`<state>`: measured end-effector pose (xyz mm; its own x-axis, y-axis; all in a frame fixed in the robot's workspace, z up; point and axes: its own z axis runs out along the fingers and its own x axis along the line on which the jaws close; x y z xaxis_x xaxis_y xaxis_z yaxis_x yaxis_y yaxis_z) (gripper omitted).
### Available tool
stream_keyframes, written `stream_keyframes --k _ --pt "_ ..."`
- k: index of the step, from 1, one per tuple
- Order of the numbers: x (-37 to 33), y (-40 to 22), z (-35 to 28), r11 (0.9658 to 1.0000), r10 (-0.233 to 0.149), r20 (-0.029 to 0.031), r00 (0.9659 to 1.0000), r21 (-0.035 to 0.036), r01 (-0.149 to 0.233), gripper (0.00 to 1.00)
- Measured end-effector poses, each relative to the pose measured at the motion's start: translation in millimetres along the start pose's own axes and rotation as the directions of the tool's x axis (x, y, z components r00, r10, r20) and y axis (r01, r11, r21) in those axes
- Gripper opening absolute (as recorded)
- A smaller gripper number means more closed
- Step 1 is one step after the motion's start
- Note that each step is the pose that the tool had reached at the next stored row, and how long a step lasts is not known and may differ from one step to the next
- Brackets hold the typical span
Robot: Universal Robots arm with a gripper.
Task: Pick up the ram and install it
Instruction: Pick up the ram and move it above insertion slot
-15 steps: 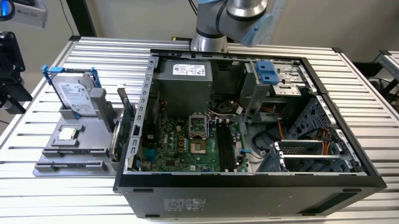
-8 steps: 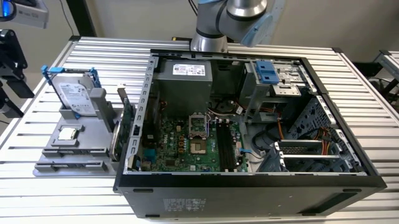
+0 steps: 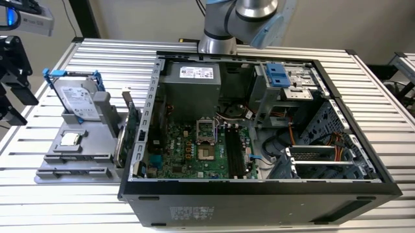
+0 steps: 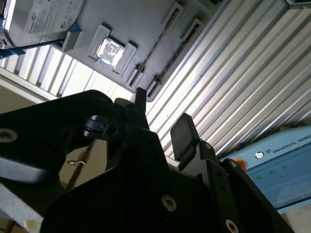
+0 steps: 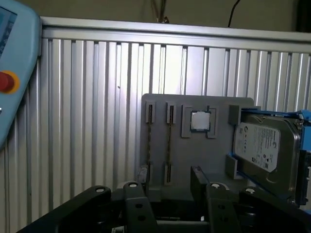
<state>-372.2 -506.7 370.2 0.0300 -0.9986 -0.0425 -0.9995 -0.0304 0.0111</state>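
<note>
Two ram sticks (image 5: 169, 141) stand on edge, side by side, in the slots of a grey parts holder (image 5: 194, 155). In the exterior view the holder (image 3: 77, 165) lies at the exterior view's left of the open computer case, with the ram (image 3: 73, 158) near its front. My gripper (image 5: 169, 182) hangs open short of the holder, its two black fingers (image 5: 197, 177) apart with nothing between them. The second wrist view has the gripper (image 4: 163, 116) below the ram (image 4: 158, 46). In the exterior view the gripper (image 3: 16, 97) is at the left edge. The motherboard's black slots (image 3: 236, 151) lie inside the case.
A hard drive in a blue frame (image 3: 77, 99) and a small square CPU chip (image 3: 70, 139) sit on the holder. A green card (image 3: 133, 130) stands on edge between the holder and the case (image 3: 259, 191). A teach pendant with a red button (image 5: 6, 82) lies on the ribbed table.
</note>
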Motion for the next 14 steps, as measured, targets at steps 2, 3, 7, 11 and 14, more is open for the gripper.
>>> stream_keyframes --k 2,3,7,11,14 --pt "0.0 -0.1 0.8 1.0000 0.000 0.0001 1.0000 0.0002 0.000 1.00" --pt "0.1 -0.2 2.1 1.0000 0.000 0.0003 1.0000 0.0004 0.000 1.00" --pt "0.2 -0.6 4.9 1.0000 0.000 0.0000 1.0000 0.0000 0.000 1.00" --pt "0.3 -0.7 6.5 1.0000 0.000 0.0001 1.0000 0.0002 0.000 1.00" --pt "0.4 -0.8 9.3 1.0000 0.000 -0.0001 1.0000 0.0003 0.000 1.00"
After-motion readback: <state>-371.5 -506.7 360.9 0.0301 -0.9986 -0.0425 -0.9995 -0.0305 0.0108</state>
